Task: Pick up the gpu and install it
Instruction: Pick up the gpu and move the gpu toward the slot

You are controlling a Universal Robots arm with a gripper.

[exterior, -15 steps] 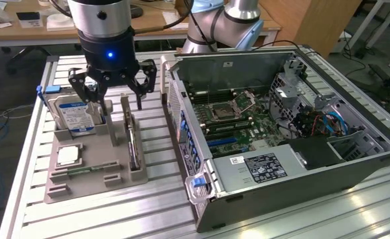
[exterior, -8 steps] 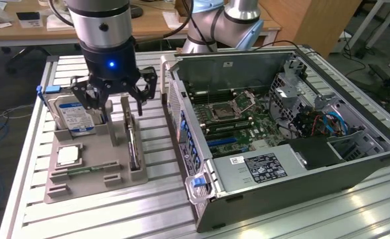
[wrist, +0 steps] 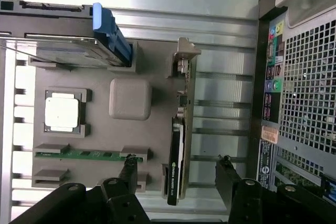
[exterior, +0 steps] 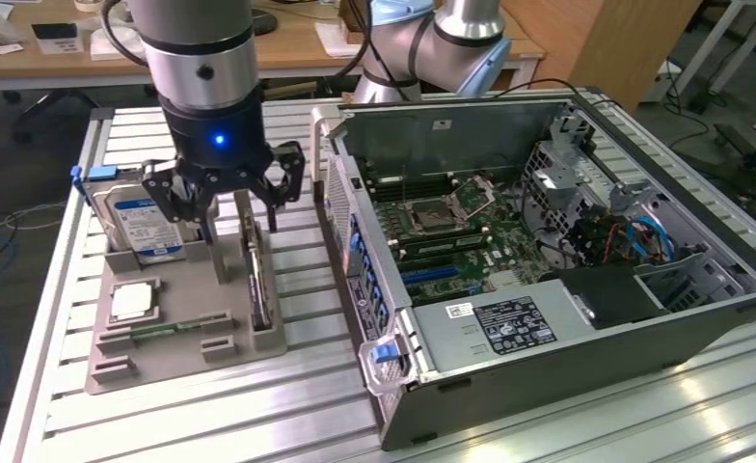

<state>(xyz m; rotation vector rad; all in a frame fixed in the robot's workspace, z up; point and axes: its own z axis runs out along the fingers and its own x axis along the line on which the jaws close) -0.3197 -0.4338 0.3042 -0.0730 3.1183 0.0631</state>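
1. gpu (exterior: pixel 259 280) stands on its long edge in a slot of the grey parts tray (exterior: pixel 159 357), at 9 o'clock from the open computer case (exterior: pixel 546 318) in the exterior view.
2. My gripper (exterior: pixel 240 227) hangs directly over the card with the jaws spread wide and nothing in them.
3. In the exterior view the card's long axis runs roughly from 12 o'clock to 6 o'clock, and my fingers stand across it at 9 and 3 o'clock, facing its two flat sides.
4. The wrist view has the gpu (wrist: pixel 178 145) edge-on between the two fingers of my gripper (wrist: pixel 176 162), with a clear gap on either side, so neither pad touches it.
5. How far my tips have come below the card's top edge I cannot tell.
6. Neighbours on the tray: a hard drive (exterior: pixel 140 227) with a blue label at 9 o'clock of my jaws, a processor (exterior: pixel 134 302) and a green memory stick (exterior: pixel 159 330) nearer 7 o'clock.
7. My judgement: the card lies nearer the finger on the case side, and the grasp is not yet made.
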